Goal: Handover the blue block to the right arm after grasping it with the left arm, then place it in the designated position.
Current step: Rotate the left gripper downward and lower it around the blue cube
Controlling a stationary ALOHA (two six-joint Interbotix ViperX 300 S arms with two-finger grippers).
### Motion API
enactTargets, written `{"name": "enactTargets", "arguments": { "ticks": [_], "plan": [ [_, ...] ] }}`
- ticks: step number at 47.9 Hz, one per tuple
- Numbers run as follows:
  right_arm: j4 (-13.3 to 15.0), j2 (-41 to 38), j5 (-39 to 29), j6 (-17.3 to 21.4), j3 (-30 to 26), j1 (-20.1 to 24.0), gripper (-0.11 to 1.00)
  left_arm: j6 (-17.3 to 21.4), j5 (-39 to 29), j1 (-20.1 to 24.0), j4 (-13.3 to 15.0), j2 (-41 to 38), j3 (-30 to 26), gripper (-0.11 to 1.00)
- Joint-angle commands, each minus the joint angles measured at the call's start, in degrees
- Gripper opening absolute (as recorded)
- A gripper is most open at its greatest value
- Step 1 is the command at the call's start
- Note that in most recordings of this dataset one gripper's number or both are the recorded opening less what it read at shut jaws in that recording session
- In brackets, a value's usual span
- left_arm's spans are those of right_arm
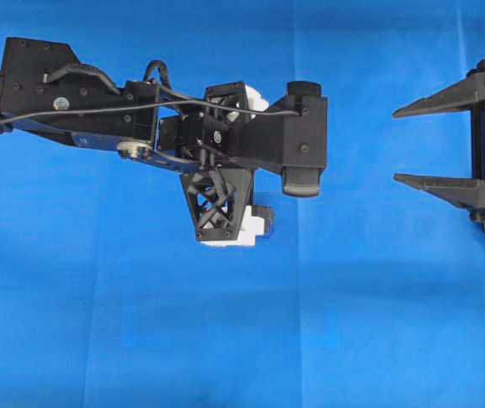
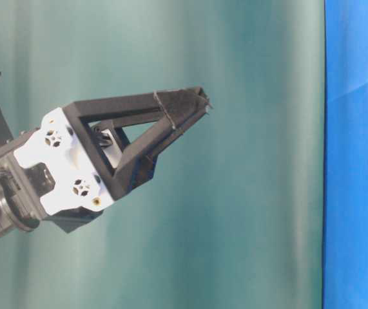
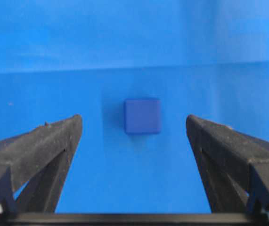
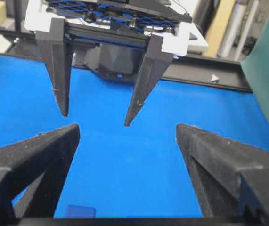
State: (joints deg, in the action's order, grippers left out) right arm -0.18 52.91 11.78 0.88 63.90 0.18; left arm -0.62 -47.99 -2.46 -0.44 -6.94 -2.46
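The blue block (image 3: 142,116) lies on the bright blue cloth, seen from above between the tips of my left gripper (image 3: 134,123), which is open and empty above it. In the overhead view the left gripper (image 1: 225,170) with its white brackets points down at a slant and hides the block. The table-level view shows the left gripper (image 2: 203,100) side-on. My right gripper (image 1: 397,144) is open and empty at the right edge, apart from the left arm. In the right wrist view its jaws (image 4: 127,129) stand wide. The left gripper (image 4: 95,118) hangs ahead, and the block (image 4: 81,212) shows at the bottom edge.
The blue cloth (image 1: 140,323) covers the whole table. A green backdrop (image 2: 235,225) stands behind the left gripper in the table-level view. A black frame rail (image 4: 209,77) runs along the table's far edge, with room clutter beyond it.
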Motion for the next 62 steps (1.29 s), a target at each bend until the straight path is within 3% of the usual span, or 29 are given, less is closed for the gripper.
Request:
{"name": "enactTargets", "arguments": {
  "ticks": [1,41,62],
  "plan": [
    [-0.26,-0.44,0.26,0.09,-1.76,-0.18,0.97,0.00,0.26,-0.09,-0.09,0.97,-1.41,0.93],
    [-0.26,-0.62,0.18,0.00,-1.93,-0.18,0.97,-0.09,1.23,-0.18,-0.09,0.88,-0.26,0.93],
    [-0.18,-1.67,0.18,0.00,-2.11,-0.18,0.97,-0.35,16.96,-1.85,-0.09,-1.76,10.02,0.93]
  ]
}}
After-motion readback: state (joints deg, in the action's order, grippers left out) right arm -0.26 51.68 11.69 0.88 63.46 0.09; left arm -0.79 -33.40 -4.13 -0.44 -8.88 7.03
